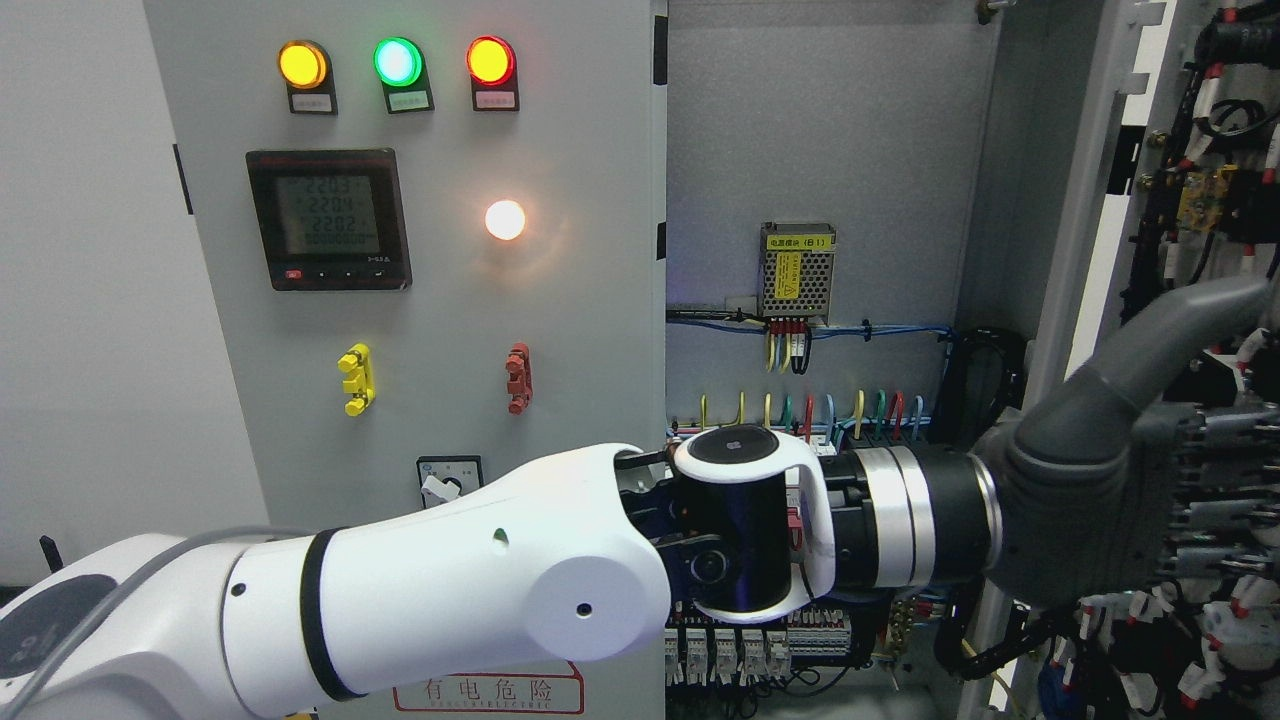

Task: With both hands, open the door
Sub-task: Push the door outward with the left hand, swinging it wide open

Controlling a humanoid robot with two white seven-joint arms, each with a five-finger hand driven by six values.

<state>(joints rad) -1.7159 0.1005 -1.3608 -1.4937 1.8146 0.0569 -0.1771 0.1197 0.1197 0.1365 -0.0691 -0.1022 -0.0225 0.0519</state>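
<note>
The cabinet's right door (1085,250) stands swung open to the right, its inner face covered with wiring and parts. My left arm (450,570) comes in from the lower left and reaches across the opening. My left hand (1190,470) lies against the inner side of that door, thumb (1170,335) raised and fingers (1225,480) stretched flat toward the right edge, holding nothing. The fingertips run out of the picture. The left door (430,300) is a shut grey panel. My right arm does not show.
The left door carries yellow, green and red lamps (397,62), a digital meter (328,220), a lit white lamp (505,220) and a rotary switch (447,482). Inside the cabinet are a meshed power supply (797,272), coloured wires and terminal blocks (750,650).
</note>
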